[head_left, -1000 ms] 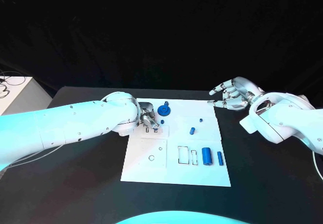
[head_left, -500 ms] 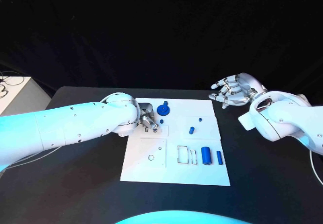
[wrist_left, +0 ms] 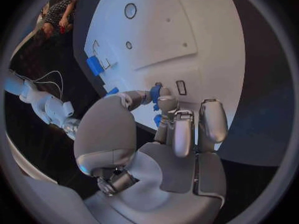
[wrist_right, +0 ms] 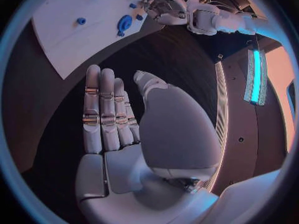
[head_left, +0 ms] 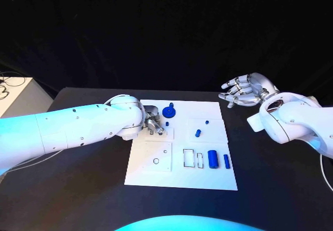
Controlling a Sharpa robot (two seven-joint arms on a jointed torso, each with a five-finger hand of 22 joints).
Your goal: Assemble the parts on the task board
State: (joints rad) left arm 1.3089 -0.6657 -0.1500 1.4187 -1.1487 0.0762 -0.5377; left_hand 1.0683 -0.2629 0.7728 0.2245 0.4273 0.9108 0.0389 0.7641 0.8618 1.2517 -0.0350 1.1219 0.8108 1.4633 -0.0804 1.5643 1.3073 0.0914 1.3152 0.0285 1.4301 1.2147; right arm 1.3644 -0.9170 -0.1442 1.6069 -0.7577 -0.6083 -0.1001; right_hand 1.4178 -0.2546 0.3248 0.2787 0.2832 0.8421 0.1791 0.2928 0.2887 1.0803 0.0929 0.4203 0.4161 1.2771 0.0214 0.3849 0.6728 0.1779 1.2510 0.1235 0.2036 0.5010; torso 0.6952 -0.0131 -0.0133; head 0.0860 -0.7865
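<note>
The room lay dark, black backdrop and black table swallowing most of the light. A cool cyan wash fell over the white arms, brightest along the left arm, which nearly glared. The board stood out pale and evenly lit, with only faint shadows beneath the hands. Both wrist views bulged like fishbowls, straight edges bent, rims fading into soft dark blur. A lit cyan strip glowed in the right wrist view, beside a warm orange patch.

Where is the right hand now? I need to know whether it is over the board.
In the head view the right hand hangs open beyond the task board's far right corner, over the black table, not over the board.
</note>
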